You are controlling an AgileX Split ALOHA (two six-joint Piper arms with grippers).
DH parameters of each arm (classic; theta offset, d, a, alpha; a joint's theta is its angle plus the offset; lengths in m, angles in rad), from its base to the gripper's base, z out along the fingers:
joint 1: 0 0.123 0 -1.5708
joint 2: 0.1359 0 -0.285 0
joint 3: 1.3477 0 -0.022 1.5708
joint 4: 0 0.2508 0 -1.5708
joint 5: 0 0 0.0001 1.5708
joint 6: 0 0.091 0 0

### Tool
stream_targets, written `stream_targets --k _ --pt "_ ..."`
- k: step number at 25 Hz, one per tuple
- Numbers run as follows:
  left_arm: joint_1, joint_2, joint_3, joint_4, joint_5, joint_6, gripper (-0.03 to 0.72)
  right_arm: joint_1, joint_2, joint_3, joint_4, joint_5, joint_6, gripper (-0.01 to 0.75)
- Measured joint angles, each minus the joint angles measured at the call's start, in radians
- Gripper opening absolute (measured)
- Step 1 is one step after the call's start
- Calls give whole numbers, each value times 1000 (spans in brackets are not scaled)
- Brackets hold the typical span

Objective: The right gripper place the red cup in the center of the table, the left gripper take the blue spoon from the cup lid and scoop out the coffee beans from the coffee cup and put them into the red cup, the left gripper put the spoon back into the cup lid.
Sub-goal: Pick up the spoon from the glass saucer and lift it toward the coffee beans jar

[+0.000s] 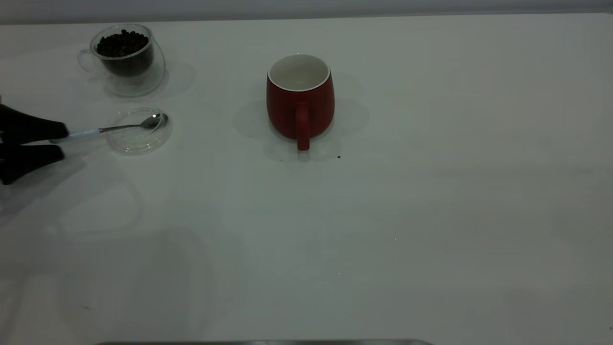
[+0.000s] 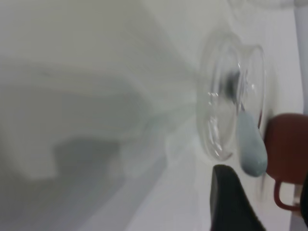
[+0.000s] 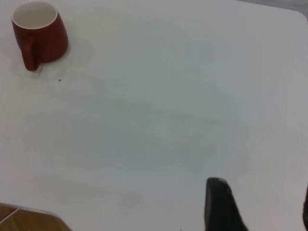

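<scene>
The red cup (image 1: 300,100) (image 3: 41,33) stands upright mid-table, empty, its handle towards the front. At the far left the coffee cup (image 1: 123,55) holds the coffee beans (image 1: 122,44). In front of it lies the cup lid (image 1: 139,139) (image 2: 219,120) with the blue spoon (image 1: 96,131) resting in it, bowl on the lid and pale handle (image 2: 251,147) sticking out. My left gripper (image 1: 65,141) (image 2: 263,175) is open at table level, its fingers either side of the handle's end, not closed on it. My right gripper (image 3: 260,192) hangs open over bare table (image 1: 383,230), far from the red cup.
One stray bean (image 1: 339,156) (image 3: 59,80) lies just to the right of the red cup's handle. The table's near corner and wooden floor (image 3: 24,219) show in the right wrist view. A dark edge (image 1: 263,342) runs along the front.
</scene>
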Motion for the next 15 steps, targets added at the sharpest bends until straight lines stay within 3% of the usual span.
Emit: stream_targets --k 7,15 --pt "123 -46 0 31 -4 -37 415 0 0 0 0 0 0 439" --pt "96 -46 0 98 -15 -37 415 0 0 0 0 0 0 439"
